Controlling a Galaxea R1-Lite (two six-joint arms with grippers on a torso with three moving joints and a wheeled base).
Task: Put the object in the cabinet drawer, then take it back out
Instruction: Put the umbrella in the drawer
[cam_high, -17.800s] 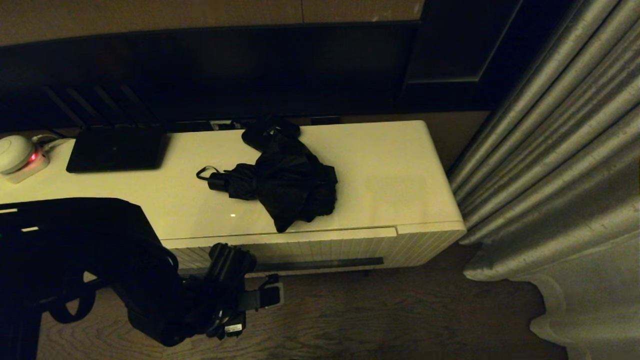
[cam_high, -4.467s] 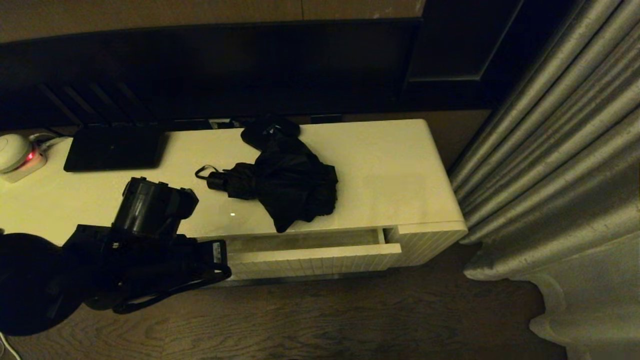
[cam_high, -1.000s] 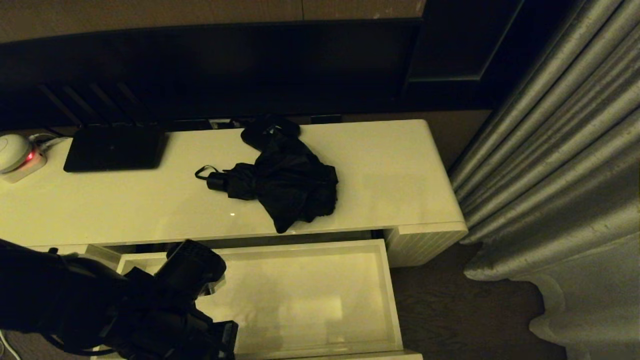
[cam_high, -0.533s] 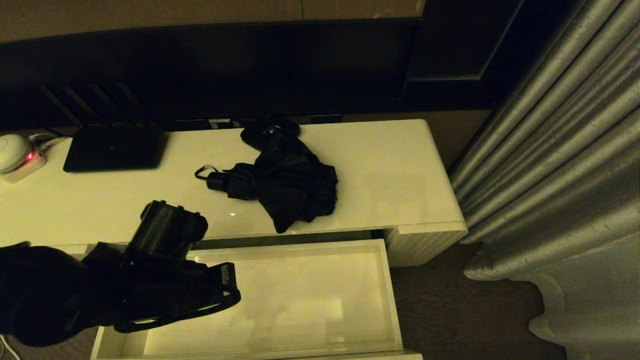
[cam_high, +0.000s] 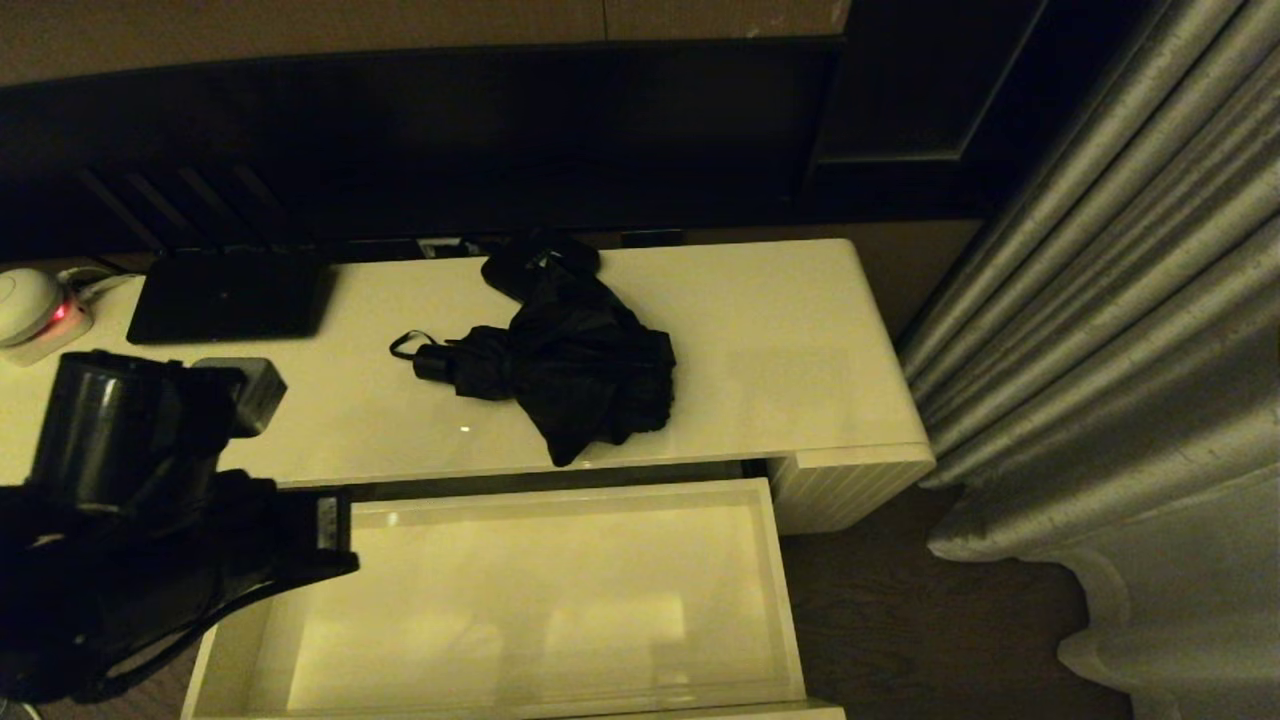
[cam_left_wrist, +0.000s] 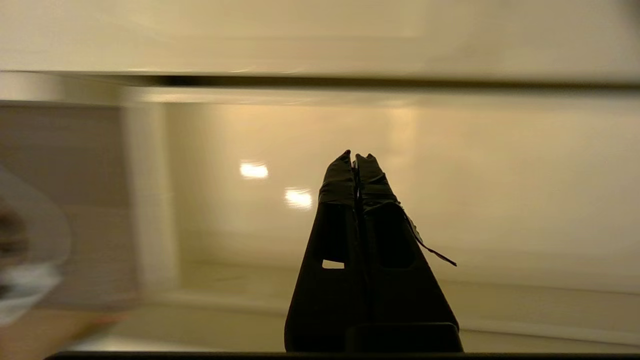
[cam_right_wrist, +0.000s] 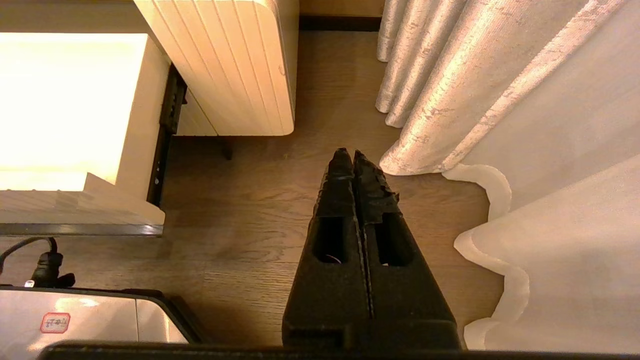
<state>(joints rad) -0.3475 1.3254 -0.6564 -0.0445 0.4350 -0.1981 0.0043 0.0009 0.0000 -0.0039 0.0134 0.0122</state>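
Note:
The object, a black folding umbrella, lies on the cream cabinet top, its short handle and strap loop pointing left. Below it the cabinet drawer stands pulled far out, its pale inside bare. My left arm hangs over the drawer's left end, well left of the umbrella. In the left wrist view my left gripper is shut with nothing in it, facing the drawer's inside. My right gripper is shut and empty low over the wooden floor, right of the drawer.
A flat black device and a white round gadget with a red light sit at the cabinet top's left end. Another black item lies behind the umbrella. Grey curtains hang close on the right, pooling on the floor.
My left arm has risen from the drawer's front left and swung left and back toward the cabinet's left end. The drawer stays open and the umbrella has not moved.

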